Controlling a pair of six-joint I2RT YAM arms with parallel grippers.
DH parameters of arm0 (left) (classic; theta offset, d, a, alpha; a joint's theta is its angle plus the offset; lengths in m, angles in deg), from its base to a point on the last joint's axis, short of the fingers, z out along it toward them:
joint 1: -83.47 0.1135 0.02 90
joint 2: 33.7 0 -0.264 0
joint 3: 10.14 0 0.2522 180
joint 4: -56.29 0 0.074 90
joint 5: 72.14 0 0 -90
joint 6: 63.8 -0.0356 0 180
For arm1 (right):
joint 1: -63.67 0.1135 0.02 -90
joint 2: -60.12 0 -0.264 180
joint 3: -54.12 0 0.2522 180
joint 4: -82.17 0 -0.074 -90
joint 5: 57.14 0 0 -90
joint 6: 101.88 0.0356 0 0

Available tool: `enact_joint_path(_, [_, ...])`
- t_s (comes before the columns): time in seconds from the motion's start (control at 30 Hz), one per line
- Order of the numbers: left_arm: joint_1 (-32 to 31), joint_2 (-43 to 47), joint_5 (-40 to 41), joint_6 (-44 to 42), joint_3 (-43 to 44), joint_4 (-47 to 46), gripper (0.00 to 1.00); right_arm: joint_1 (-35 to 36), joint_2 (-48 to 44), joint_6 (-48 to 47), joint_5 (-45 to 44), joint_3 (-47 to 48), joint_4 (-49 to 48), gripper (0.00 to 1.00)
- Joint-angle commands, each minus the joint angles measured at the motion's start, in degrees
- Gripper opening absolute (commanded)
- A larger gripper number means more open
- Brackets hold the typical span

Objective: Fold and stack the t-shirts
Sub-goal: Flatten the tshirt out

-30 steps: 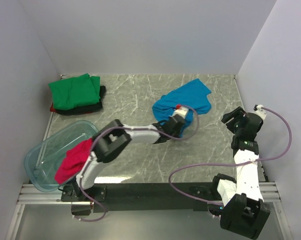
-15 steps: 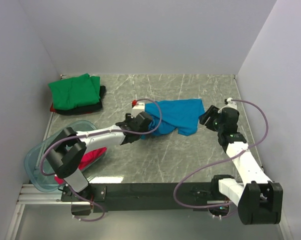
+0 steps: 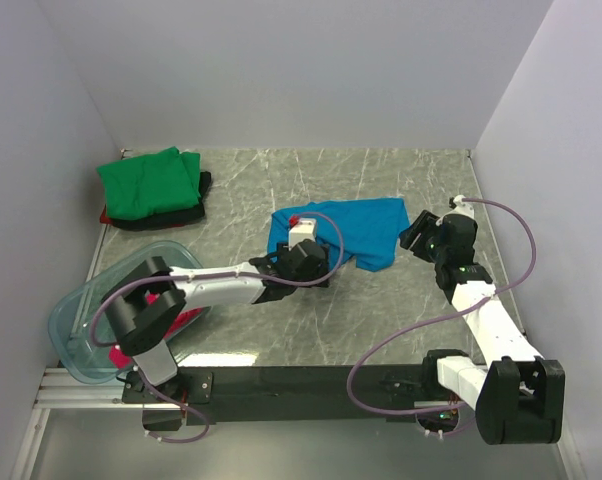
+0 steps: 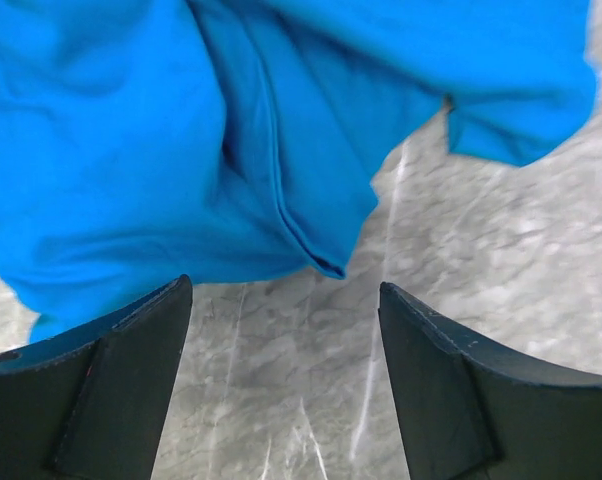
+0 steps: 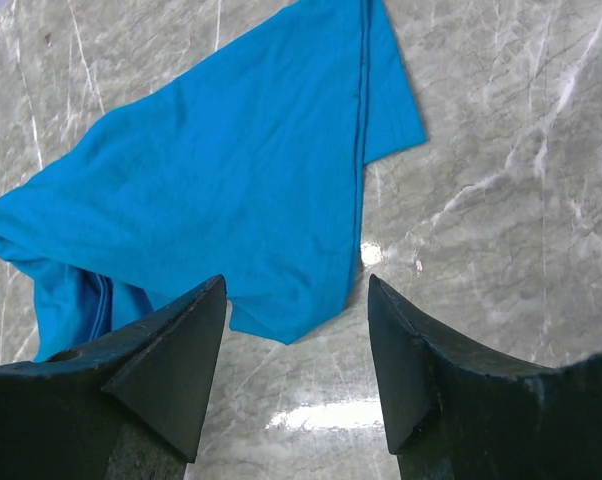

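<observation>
A bright blue t-shirt (image 3: 353,228) lies spread and partly rumpled on the marble table (image 3: 381,320). My left gripper (image 3: 306,265) hovers open at its near left edge; in the left wrist view the fingers (image 4: 131,370) straddle bare table just below the blue hem (image 4: 326,262), holding nothing. My right gripper (image 3: 419,233) is open at the shirt's right edge, above its corner (image 5: 281,325). A green t-shirt (image 3: 149,181) lies folded on a black one (image 3: 181,213) at the back left. A magenta-red t-shirt (image 3: 188,312) sits in the bin, partly behind my left arm.
The clear plastic bin (image 3: 76,325) stands at the near left, beside my left arm's base. Grey walls close in the table on the left, back and right. A black rail (image 3: 311,385) runs along the near edge.
My left gripper pulled the blue shirt leftward, let go of it and opened. My right arm swung in to the shirt's right edge and has held still since.
</observation>
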Motion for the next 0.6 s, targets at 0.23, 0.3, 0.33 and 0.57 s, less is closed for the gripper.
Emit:
enact_joint_path(0.23, [-0.05, -6.12, -1.29, 2.08, 6.26, -3.13, 0.77, -0.01, 0.59, -1.28, 0.48, 2.12, -2.23, 0.65])
enact_joint_path(0.3, [-0.31, -5.24, -0.94, 2.44, 6.79, -3.13, 0.75, -0.01, 0.85, -1.28, 0.74, 2.21, -2.41, 0.65])
enact_joint_path(0.33, [-0.4, -4.89, -0.68, 2.52, 6.88, -3.13, 0.75, -0.01, 0.94, -1.46, 0.83, 2.12, -2.41, 0.65])
enact_joint_path(0.57, [-0.58, -5.06, -0.94, 1.91, 8.89, -1.12, 0.74, -0.01, 1.64, -1.37, 1.01, 2.3, -2.5, 0.65])
